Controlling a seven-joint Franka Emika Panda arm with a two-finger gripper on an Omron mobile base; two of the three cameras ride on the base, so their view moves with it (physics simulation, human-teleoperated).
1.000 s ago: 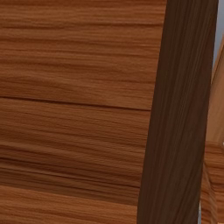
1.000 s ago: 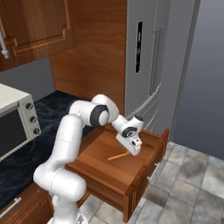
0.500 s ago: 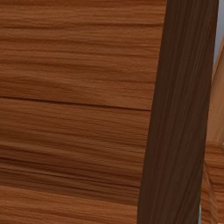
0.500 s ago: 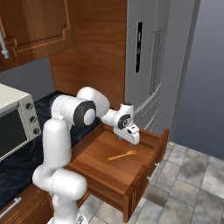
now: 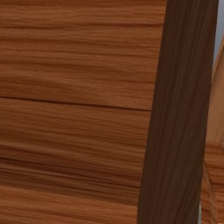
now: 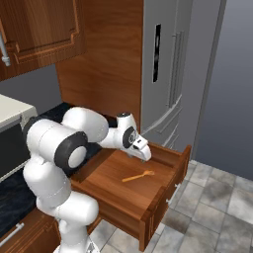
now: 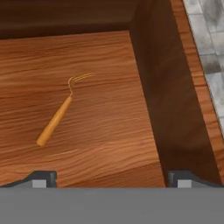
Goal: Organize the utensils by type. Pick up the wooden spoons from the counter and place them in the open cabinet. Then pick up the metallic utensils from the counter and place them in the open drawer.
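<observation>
Claw (image 7: 112, 177) wide open, empty, hanging over the open drawer (image 6: 163, 195), touching nothing. Fork-like utensil (image 7: 59, 114) w/ orange handle lies flat on drawer floor at 10 o'clock from claw, well apart from the side wall (image 7: 168, 100) at 2 o'clock. Bare floor around it.

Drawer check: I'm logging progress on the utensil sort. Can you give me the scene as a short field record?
drawer: pulled open, wooden floor
contents: one orange-handled utensil with thin tines, lying flat, apart from the walls
gripper: open, above the drawer, holding nothing
surroundings: refrigerator behind the drawer, tiled floor beside it
</observation>
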